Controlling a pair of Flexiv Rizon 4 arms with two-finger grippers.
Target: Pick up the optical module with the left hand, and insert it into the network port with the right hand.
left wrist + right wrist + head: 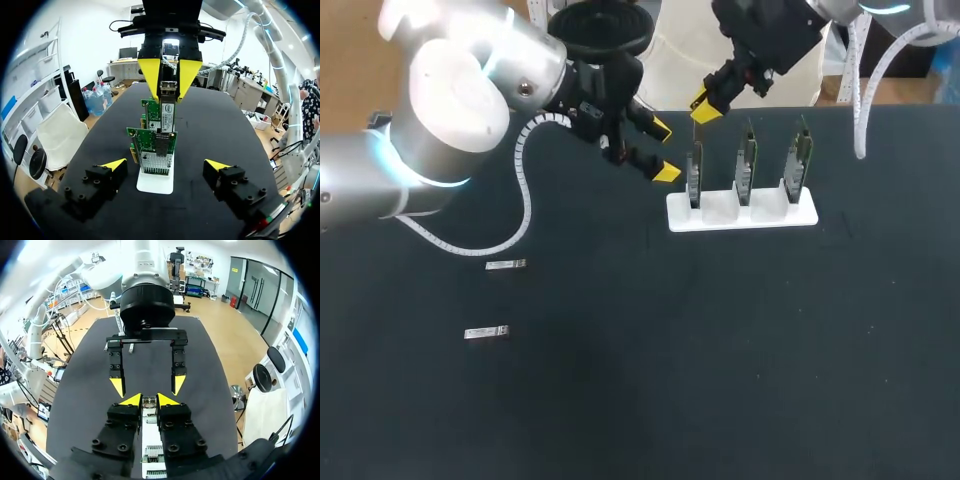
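Observation:
My right gripper (706,104) hangs over the leftmost of three green network cards (694,180) and is shut on a silver optical module (695,138). The module points straight down, and its lower end reaches that card's top edge. In the left wrist view the module (168,107) shows between the right gripper's yellow tips, above the nearest card (154,145). My left gripper (663,150) stands open just left of the cards with nothing in it. In the right wrist view the right gripper (149,400) is shut on the module (149,401), and the open left gripper (148,385) faces it.
The three cards stand upright in a white stand (740,214) at the table's back middle. Two more silver optical modules lie flat on the black table at the left, one (505,264) behind the other (487,332).

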